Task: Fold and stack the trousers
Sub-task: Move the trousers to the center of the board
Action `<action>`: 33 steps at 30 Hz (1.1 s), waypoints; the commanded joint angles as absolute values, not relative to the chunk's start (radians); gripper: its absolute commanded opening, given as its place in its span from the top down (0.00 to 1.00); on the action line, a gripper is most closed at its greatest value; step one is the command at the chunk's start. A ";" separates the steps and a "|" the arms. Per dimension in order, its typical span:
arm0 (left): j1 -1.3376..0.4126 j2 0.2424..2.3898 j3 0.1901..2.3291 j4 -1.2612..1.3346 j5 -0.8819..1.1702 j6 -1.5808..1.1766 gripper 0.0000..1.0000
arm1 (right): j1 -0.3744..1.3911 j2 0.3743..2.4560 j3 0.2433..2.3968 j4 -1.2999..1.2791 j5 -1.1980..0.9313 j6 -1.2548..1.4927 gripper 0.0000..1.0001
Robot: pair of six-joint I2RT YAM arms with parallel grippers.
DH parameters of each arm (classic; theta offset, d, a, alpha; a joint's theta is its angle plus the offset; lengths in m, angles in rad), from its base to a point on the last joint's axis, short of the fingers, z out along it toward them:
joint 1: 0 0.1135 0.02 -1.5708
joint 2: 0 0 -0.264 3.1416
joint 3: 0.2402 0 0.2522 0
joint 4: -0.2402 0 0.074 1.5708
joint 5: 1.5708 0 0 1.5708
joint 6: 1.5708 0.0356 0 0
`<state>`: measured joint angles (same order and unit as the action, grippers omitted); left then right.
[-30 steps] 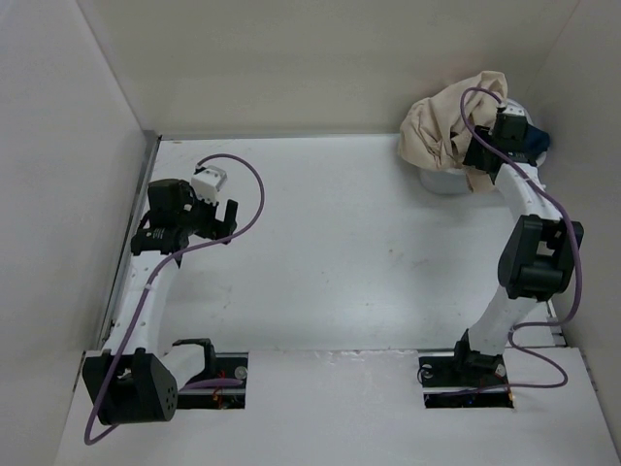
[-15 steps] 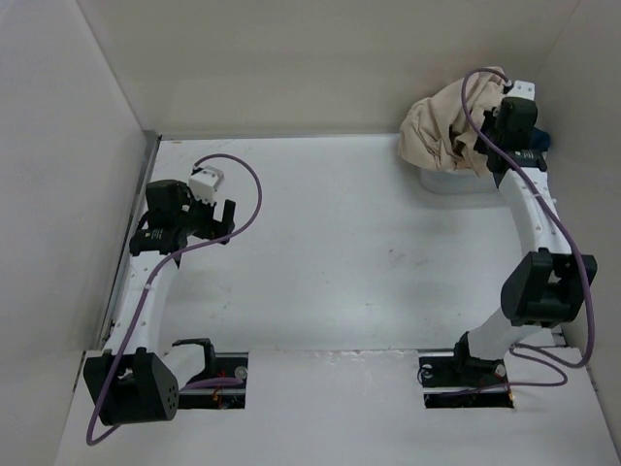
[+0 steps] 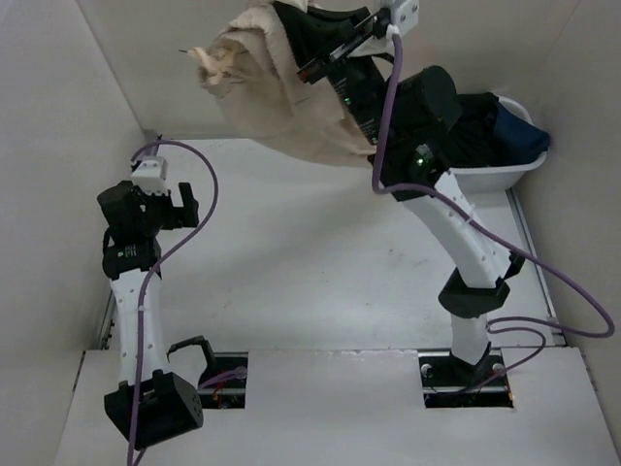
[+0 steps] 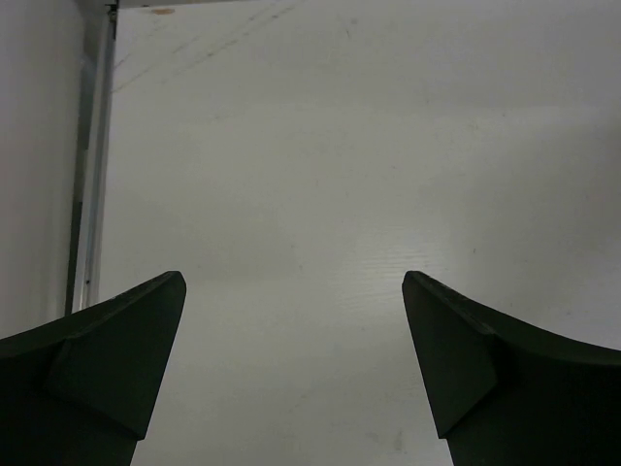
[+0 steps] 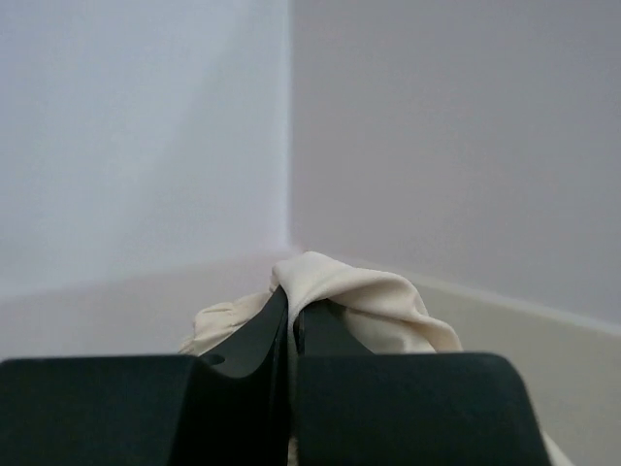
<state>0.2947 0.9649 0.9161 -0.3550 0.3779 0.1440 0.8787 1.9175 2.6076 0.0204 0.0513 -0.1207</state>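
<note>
The right hand (image 5: 292, 313) has snapped shut on the tan trousers (image 3: 281, 102) and pulled them up out of the white tub (image 3: 509, 173). Now they hang high over the surface (image 3: 310, 272). The left hand (image 4: 293, 291) waits wide open. Next comes laying them flat.

We see a white table (image 3: 310, 262) boxed in by plain pale walls (image 3: 68, 97) on three sides, under soft, even light.
</note>
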 commanded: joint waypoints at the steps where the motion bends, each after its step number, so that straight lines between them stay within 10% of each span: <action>1: 0.383 0.934 0.966 -0.244 0.460 0.031 0.00 | 0.973 1.908 2.639 0.548 -0.005 -0.166 1.00; 9: 0.395 0.956 1.029 -0.186 0.482 0.021 0.00 | 1.007 1.784 2.316 0.612 0.326 -0.083 1.00; 17: 0.361 1.028 1.051 -0.225 0.474 0.199 0.00 | 0.844 1.238 1.189 0.408 0.917 0.271 0.93; 20: 0.334 1.063 1.058 -0.293 0.456 0.319 0.00 | 0.803 1.021 0.877 0.068 1.060 0.490 0.68; 23: 0.291 1.107 1.057 -0.432 0.445 0.460 0.00 | 0.699 0.827 0.732 -0.378 1.016 0.803 0.03; 33: -0.121 1.083 0.786 -0.784 0.293 0.883 0.00 | 0.347 0.843 0.569 -0.301 0.378 0.778 0.00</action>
<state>-0.0242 1.1168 0.8810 -0.6624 0.3683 0.7063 0.3676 0.8017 0.5686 -0.3679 0.5720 0.7570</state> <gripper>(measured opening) 0.996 0.998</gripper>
